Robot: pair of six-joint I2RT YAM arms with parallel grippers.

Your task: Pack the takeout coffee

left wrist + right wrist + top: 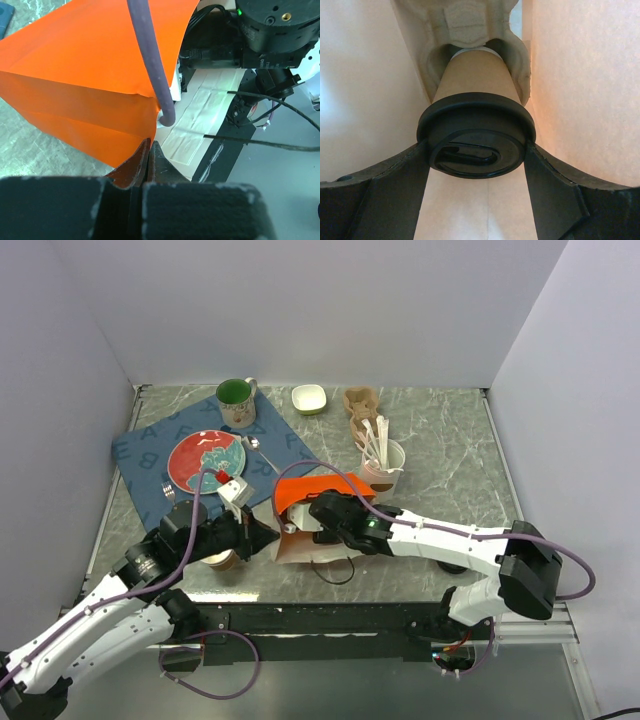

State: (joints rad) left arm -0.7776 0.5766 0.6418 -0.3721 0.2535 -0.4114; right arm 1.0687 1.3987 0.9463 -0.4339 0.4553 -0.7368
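Orange paper fills the left wrist view. Our left gripper (150,150) is pinched flat on a fold of the paper bag (75,90), with only that thin sheet between its jaws, and it steadies the bag where it stands upright on the table (450,440). Our right gripper (476,152) reaches inside the bag, where the takeout coffee (476,85) sits straight ahead of it, centred between the fingers (385,200). These stand wide and press the rim of the black lid (475,125) from either side, so we read this as a grip on the cup, not an empty spread. The cup's long axis runs along the gripper's own reach: lid toward the wrist, brown body pointing deeper into the bag, far end tucked into a moulded pulp holder (465,20). The right arm is the one on the cup; the left touches only the bag. We judge that the coming move turns on that axis. Letting go and backing straight out along it should leave the cup seated, whereas a sideways drag could pull it from the holder or tip it.
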